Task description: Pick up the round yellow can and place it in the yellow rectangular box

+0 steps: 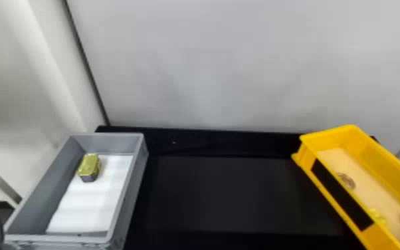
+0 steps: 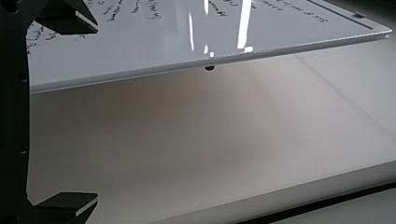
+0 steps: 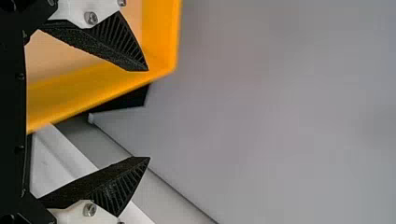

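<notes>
The round yellow can (image 1: 378,217) is, as far as I can judge, the small yellow shape on the floor of the yellow rectangular box (image 1: 378,166), which sits at four o'clock in the head view. Blur leaves its outline unsure.

A grey crate (image 1: 48,196) stands at eight o'clock.

The right gripper (image 3: 149,114) is beside the yellow box, fingers spread, nothing between them. The left gripper (image 2: 97,114) is likewise spread and empty, facing a pale wall.

Toward twelve o'clock within the crate sits a boxy yellow-green tin (image 1: 89,166); it doesn't look round.

Smaller still, a brownish round item (image 1: 346,181) lies at eleven o'clock from the can.

So picking and placing both look done; probably only backing the right gripper away remains.
</notes>
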You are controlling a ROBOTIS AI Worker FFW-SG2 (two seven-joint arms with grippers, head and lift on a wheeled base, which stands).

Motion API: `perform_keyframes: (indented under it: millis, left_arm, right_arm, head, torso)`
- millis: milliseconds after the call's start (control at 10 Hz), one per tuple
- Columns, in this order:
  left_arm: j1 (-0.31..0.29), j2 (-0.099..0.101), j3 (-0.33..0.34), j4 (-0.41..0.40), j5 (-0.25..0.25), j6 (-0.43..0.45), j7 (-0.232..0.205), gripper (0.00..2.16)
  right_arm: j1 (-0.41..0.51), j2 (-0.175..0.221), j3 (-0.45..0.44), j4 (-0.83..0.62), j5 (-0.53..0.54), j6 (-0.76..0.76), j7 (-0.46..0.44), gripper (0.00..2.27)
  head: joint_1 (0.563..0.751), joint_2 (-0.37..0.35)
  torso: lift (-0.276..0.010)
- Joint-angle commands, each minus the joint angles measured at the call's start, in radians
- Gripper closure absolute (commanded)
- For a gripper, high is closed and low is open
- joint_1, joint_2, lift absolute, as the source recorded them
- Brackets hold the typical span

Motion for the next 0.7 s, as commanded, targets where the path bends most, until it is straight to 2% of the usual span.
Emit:
perform_keyframes:
  millis: [0, 200, 500, 600]
  left_arm:
    - [0.002, -0.003, 0.001, -0.002, 0.000, -0.001, 0.001, 0.03]
    - [0.002, -0.003, 0.001, -0.002, 0.000, -0.001, 0.003, 0.03]
    - [0.003, -0.003, 0.003, -0.003, 0.000, -0.001, 0.004, 0.03]
    - [0.005, -0.003, 0.004, -0.003, 0.000, -0.001, 0.006, 0.03]
  right_arm:
    - [0.000, 0.000, -0.062, -0.095, -0.075, -0.059, -0.086, 0.13]
    - [-0.013, -0.011, -0.093, -0.145, -0.138, -0.111, -0.208, 0.13]
    - [-0.036, -0.014, -0.137, -0.212, -0.196, -0.186, -0.337, 0.13]
    - [-0.036, -0.016, -0.151, -0.237, -0.248, -0.239, -0.431, 0.13]
  head:
    - [0.694, 0.014]
    - [0.694, 0.014]
    - [0.694, 0.014]
    - [0.694, 0.014]
  torso:
    - [-0.061]
    - [-0.061]
    - [-0.061]
    - [-0.061]
